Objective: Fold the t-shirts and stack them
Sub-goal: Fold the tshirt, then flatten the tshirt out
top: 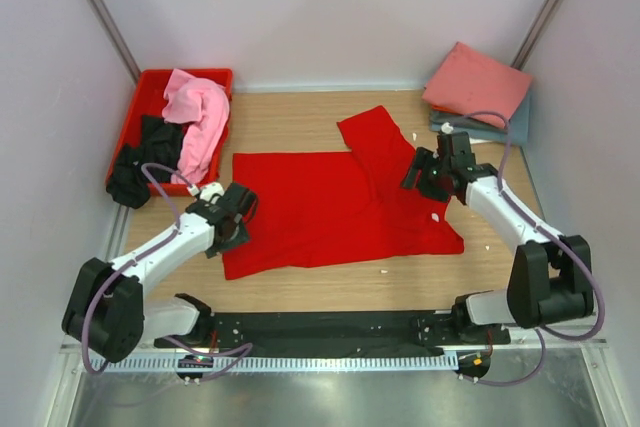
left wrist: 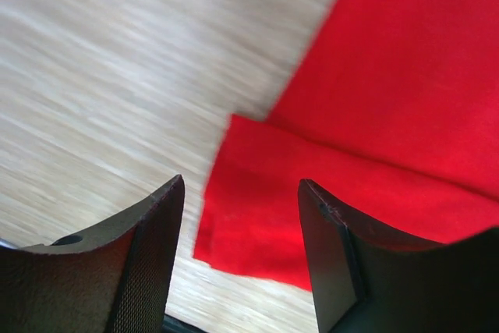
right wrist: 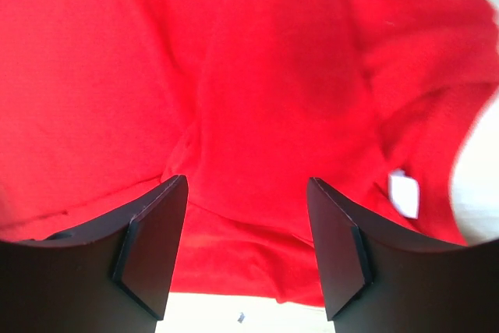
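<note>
The bright red t-shirt (top: 340, 209) lies spread mid-tabletop (top: 300, 119), a flap folded over at its far side. The left pincer (left wrist: 240, 183) hangs released over its left edge and the right pincer (right wrist: 247, 182) released over its right side, though I can't tell whether either touches the cloth. Far left, a red crate (top: 148, 97) holds a light pink t-shirt (top: 200, 119) draped over a black t-shirt (top: 138, 165) that spills over the rim; far right, a folded salmon pink t-shirt (top: 478, 82) covers most of a grey-blue t-shirt (top: 516, 127), and the left wrist view is blurred.
</note>
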Tool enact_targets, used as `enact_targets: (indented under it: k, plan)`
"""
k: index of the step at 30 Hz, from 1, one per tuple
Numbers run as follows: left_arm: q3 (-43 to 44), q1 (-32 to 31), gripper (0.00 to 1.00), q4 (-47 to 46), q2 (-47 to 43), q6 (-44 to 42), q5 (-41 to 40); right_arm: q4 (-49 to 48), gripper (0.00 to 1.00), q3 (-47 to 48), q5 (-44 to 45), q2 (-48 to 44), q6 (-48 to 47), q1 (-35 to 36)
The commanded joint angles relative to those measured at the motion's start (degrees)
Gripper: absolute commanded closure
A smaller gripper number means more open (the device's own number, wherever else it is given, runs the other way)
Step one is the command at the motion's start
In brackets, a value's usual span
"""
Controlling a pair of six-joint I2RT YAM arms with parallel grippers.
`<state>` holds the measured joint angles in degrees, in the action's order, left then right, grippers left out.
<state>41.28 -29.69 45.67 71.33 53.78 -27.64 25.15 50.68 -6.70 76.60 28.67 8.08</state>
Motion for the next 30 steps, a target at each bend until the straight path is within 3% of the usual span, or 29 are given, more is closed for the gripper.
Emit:
enact_targets:
  k: [1, 14, 21, 23, 24, 25, 27, 28, 30]
  plan:
    - [-4.1, 5.3, 0.4, -7.3, -3.0, -0.3, 6.0, 2.5, 0.32, 5.8, 1.9, 2.1, -5.2, 3.5]
    - [-6.4, 9.7, 0.51, -13.3, 2.1, -1.6, 7.2, 10.5, 0.25, 21.6, 16.8, 20.9, -8.7, 10.1]
    - [-7.5, 10.1, 0.51, -13.7, -0.1, -1.7, 7.1, 9.0, 0.24, 25.2, 18.0, 29.6, -9.1, 11.4]
    - [-7.7, 10.1, 0.51, -13.8, -0.6, -1.8, 7.2, 8.4, 0.28, 26.0, 18.3, 31.9, -9.2, 11.8]
    - [-7.8, 10.1, 0.51, -13.9, -0.6, -1.8, 7.3, 8.4, 0.32, 26.2, 18.4, 32.5, -9.4, 11.9]
    - [-7.9, 10.1, 0.53, -13.8, -0.7, -1.8, 7.3, 8.4, 0.53, 26.4, 18.6, 32.8, -9.4, 12.0]
    - [-8.1, 10.1, 0.53, -13.9, -1.1, -1.7, 7.4, 8.5, 0.77, 26.1, 19.2, 32.2, -9.2, 12.3]
    - [-8.1, 10.1, 0.54, -13.9, -1.3, -1.7, 7.4, 8.7, 0.97, 25.9, 19.7, 31.3, -9.2, 12.6]
    - [-8.2, 10.1, 0.54, -14.0, -1.6, -1.7, 7.3, 10.6, 0.99, 25.7, 22.2, 27.8, -9.0, 13.6]
